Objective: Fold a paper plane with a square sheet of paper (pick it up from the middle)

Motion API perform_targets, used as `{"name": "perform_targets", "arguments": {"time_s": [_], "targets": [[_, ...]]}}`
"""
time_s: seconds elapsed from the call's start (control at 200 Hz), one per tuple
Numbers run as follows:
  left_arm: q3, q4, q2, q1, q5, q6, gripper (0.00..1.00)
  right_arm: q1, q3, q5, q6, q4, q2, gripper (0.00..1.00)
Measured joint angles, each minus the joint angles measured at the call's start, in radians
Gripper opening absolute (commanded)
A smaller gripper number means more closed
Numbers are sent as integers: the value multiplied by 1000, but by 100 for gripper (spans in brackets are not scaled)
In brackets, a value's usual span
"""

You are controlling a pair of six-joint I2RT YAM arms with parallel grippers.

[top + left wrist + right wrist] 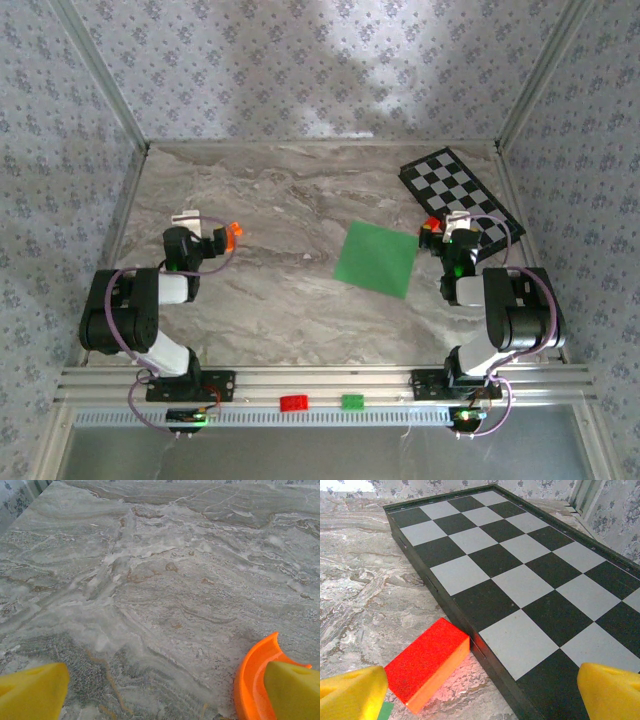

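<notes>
Overhead: marbled grey counter (pixel 280 190), floral-papered walls (pixel 300 70); thin green paper (pixel 376 259) lies flat, checkered board (pixel 462 195) beyond; left pincer (pixel 163 690), right pincer (pixel 481 695) gape empty.

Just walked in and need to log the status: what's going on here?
Nothing is being handled yet. The square sheet of paper lies flat and unfolded on the marble table. The left gripper and right gripper hold nothing, fingers spread wide. The right one hangs near a red block beside the checkered board.
</notes>
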Motion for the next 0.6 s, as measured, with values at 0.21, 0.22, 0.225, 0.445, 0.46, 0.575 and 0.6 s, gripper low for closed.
{"name": "perform_targets", "arguments": {"time_s": [0.21, 0.22, 0.225, 0.445, 0.46, 0.575, 0.6], "targets": [[0, 0, 0, 0, 0, 0, 100, 0, 0, 0, 0, 0, 0, 100], [0, 0, 0, 0, 0, 0, 100, 0, 0, 0, 0, 0, 0, 100], [0, 0, 0, 0, 0, 0, 100, 0, 0, 0, 0, 0, 0, 100], [0, 0, 0, 0, 0, 0, 100, 0, 0, 0, 0, 0, 0, 99], [0, 0, 0, 0, 0, 0, 100, 0, 0, 0, 0, 0, 0, 100], [0, 0, 0, 0, 0, 0, 100, 0, 1, -8, 0, -1, 0, 100], [0, 0, 0, 0, 0, 0, 100, 0, 1, -9, 0, -3, 0, 100]]}}
